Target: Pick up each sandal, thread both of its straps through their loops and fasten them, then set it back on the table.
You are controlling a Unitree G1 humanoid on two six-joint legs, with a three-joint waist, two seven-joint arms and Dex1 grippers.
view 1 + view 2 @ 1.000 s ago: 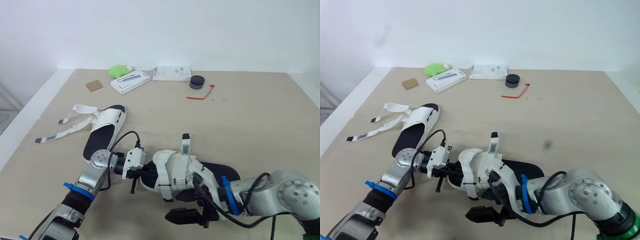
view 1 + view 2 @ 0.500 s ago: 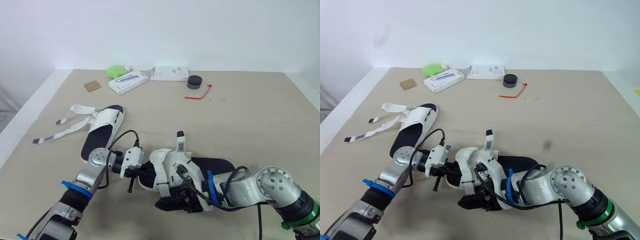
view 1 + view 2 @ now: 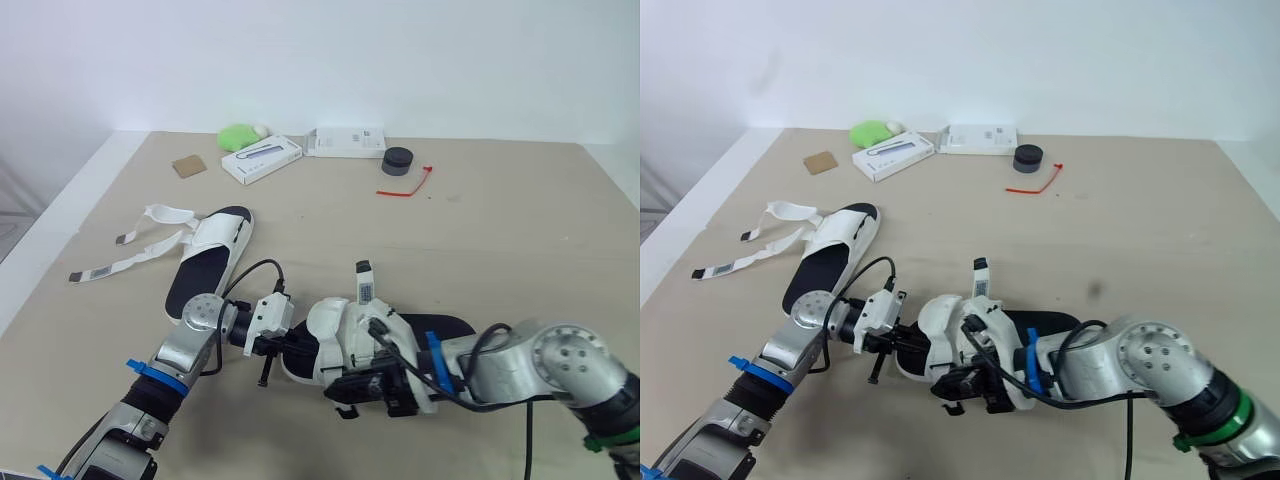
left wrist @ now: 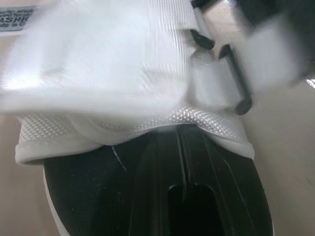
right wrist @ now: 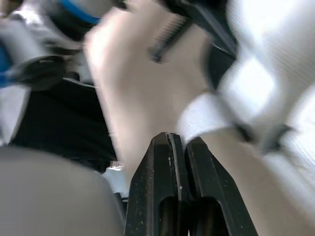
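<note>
Beige table (image 3: pixel 520 250) below a plain white wall (image 3: pixel 400 60); my right arm (image 3: pixel 540 365) lies low along the near edge, wrist bent in toward the near sandal (image 3: pixel 335 335), which rests mid near edge; my left arm (image 3: pixel 190 350) reaches from the near left corner to that sandal's toe; the far sandal (image 3: pixel 212 252) lies by the left edge, its straps (image 3: pixel 120 262) loose and spread; white boxes (image 3: pixel 262 160) sit at the far edge, print unreadable; the near sandal's upright strap tag (image 3: pixel 365 287) bears print I cannot read; right gripper (image 5: pixel 178 138) fingers are closed on a white strap; left gripper (image 4: pixel 179 132) fingers are pressed together over the black footbed.
</note>
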